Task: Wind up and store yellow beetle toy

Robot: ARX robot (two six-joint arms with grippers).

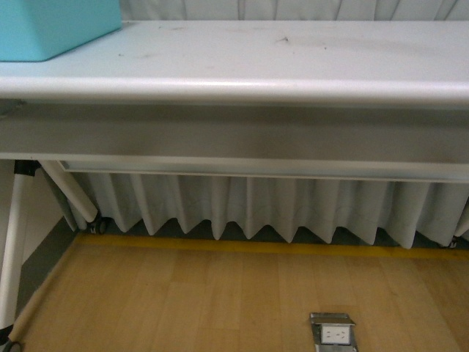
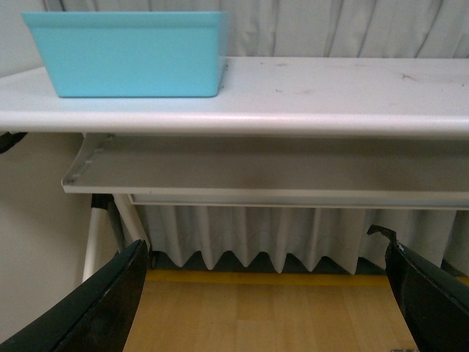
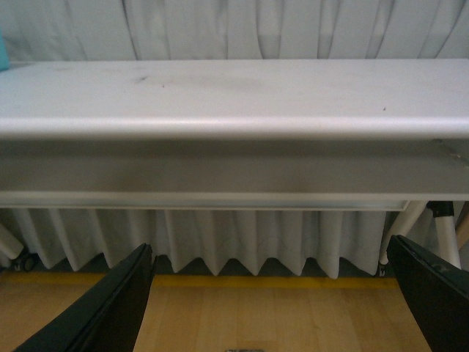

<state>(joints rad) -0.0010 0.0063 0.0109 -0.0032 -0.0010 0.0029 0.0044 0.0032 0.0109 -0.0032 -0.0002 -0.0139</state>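
Front view looks at the rounded front edge of a white table [image 1: 242, 88], a turquoise bin [image 1: 51, 26] at its far left. The toy car appears nowhere. Left gripper [image 2: 264, 308] and right gripper [image 3: 271, 308] hang spread wide below the tabletop, above wooden floor [image 1: 183, 301].

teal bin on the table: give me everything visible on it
The teal bin is a plain, matte, plastic-looking rectangular tub, its walls tapering slightly toward the base. It stands upright on the white table near the front edge, toward the table's left end. Its inside is hidden from all cameras. Nothing but the tabletop touches it; both open tools hang low and clear.
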